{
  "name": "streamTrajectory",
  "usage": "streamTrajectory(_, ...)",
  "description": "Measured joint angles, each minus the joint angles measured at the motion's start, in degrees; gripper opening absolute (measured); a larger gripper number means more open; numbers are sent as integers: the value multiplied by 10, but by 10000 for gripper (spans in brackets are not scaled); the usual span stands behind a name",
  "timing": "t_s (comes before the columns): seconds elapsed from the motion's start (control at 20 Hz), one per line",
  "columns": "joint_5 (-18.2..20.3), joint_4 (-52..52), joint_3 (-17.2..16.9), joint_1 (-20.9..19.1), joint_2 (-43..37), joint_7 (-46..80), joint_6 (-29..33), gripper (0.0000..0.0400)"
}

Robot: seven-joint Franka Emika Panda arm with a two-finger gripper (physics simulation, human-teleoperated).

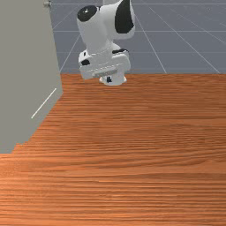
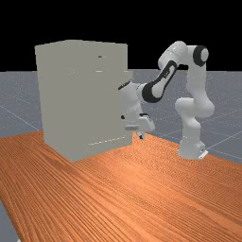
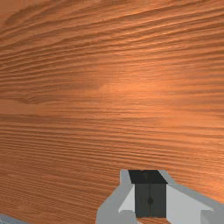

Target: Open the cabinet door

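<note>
While near the cabinet, tool above table, fingers together.

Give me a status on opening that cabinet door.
Nothing looks done: no door stands visibly swung out from the cabinet. Nothing is in hand: the fingers are shut against each other above the table. Left, it seems: reaching the door, getting hold of it and swinging it open.
</note>
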Motion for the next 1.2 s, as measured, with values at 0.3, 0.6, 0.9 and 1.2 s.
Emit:
streamTrajectory(0.3,-13,-83,-2,-12,-174,17,4,0)
streamTrajectory(0.6,-101,-180,-18,-94,-371,37,-4,0)
streamTrajectory(0.9,-191,-229,-57,-216,-542,32,-11,0)
streamTrajectory(1.2,-250,-229,-68,-297,-631,45,10,0)
